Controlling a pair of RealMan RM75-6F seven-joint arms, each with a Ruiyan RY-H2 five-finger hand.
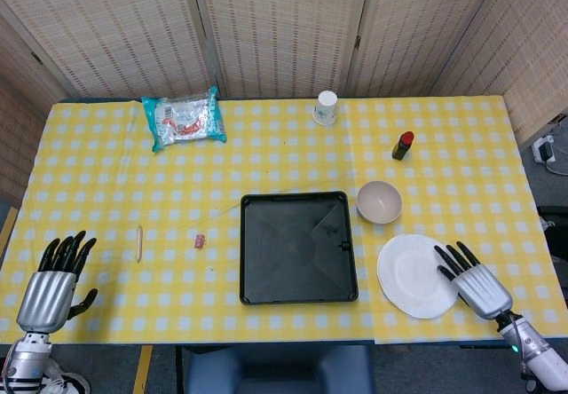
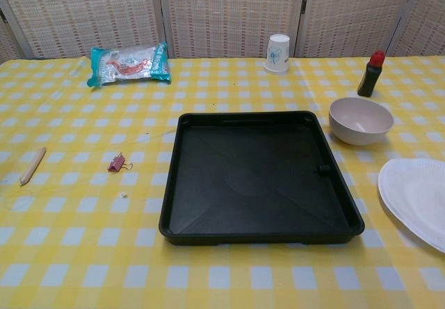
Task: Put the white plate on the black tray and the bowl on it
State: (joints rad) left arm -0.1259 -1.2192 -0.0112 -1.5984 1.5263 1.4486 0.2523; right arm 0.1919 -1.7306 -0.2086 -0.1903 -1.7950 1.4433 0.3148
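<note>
The white plate [image 1: 413, 275] [image 2: 416, 195] lies on the table just right of the black tray [image 1: 297, 248] [image 2: 257, 177]. The pale bowl [image 1: 379, 202] [image 2: 360, 120] stands upright beyond the plate, off the tray's far right corner. My right hand [image 1: 476, 281] lies flat at the plate's right edge, fingers spread and fingertips over its rim, holding nothing. My left hand [image 1: 55, 279] rests open near the table's front left corner, far from everything. The tray holds nothing. Neither hand shows in the chest view.
A paper cup [image 1: 326, 107] and a teal snack packet [image 1: 184, 118] sit at the far edge. A dark bottle with a red cap [image 1: 403, 145] stands behind the bowl. A wooden stick [image 1: 139, 242] and a small pink clip [image 1: 200, 241] lie left of the tray.
</note>
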